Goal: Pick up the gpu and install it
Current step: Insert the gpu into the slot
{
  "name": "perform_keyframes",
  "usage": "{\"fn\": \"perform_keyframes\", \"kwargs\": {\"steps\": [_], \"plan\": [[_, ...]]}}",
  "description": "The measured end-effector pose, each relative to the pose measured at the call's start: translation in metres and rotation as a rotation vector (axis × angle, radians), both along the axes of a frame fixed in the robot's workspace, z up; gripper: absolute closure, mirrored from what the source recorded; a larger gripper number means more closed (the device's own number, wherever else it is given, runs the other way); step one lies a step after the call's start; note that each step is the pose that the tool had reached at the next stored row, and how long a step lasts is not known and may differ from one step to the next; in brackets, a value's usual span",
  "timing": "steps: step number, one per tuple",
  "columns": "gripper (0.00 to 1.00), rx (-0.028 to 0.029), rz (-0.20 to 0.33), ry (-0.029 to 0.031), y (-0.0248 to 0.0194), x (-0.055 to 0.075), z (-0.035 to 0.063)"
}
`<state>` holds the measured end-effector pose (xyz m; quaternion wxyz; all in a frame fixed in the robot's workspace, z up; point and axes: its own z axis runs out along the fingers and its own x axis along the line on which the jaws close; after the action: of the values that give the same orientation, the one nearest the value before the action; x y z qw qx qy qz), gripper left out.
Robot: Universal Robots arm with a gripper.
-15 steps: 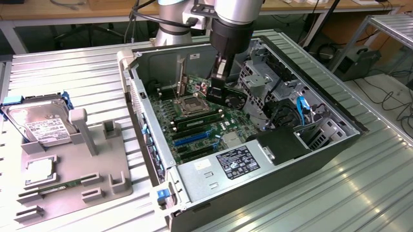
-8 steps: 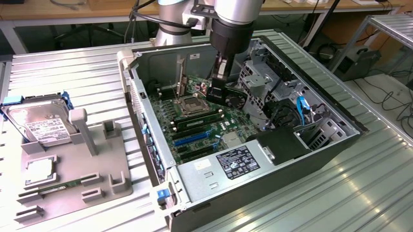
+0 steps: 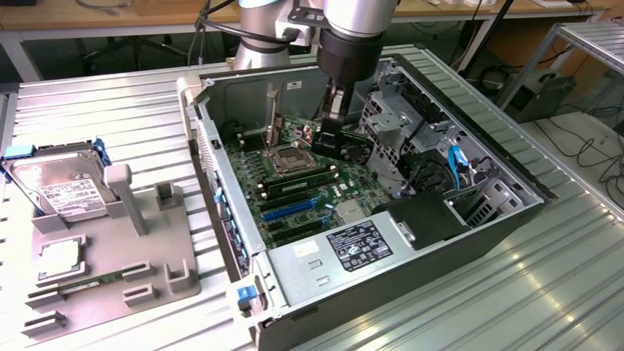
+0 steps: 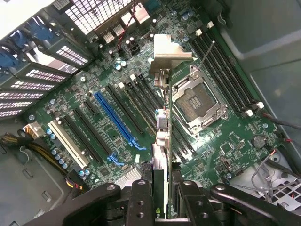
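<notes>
An open computer case point(image 3: 487, 219) lies on a ribbed metal tabletop point(image 3: 107, 124). The robot arm reaches down into it, its end effector point(image 3: 329, 135) clamped on the gpu point(image 4: 160, 155), a thin card held edge-on with its silver bracket forward. The card hangs just above the green motherboard point(image 4: 94, 122), between the blue expansion slot point(image 4: 115, 120) and the empty processor socket point(image 4: 197, 101). At the exterior view's left, a grey holder point(image 3: 146, 270) carries a hard drive point(image 3: 58, 190) and a memory stick point(image 3: 93, 283).
</notes>
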<state>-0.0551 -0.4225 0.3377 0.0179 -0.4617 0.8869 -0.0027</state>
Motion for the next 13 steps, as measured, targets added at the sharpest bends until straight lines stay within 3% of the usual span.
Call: {"fn": "perform_keyframes", "kwargs": {"steps": [13], "plan": [[0.74,0.0000,0.050,0.0000,0.0000,0.0000,0.0000]]}}
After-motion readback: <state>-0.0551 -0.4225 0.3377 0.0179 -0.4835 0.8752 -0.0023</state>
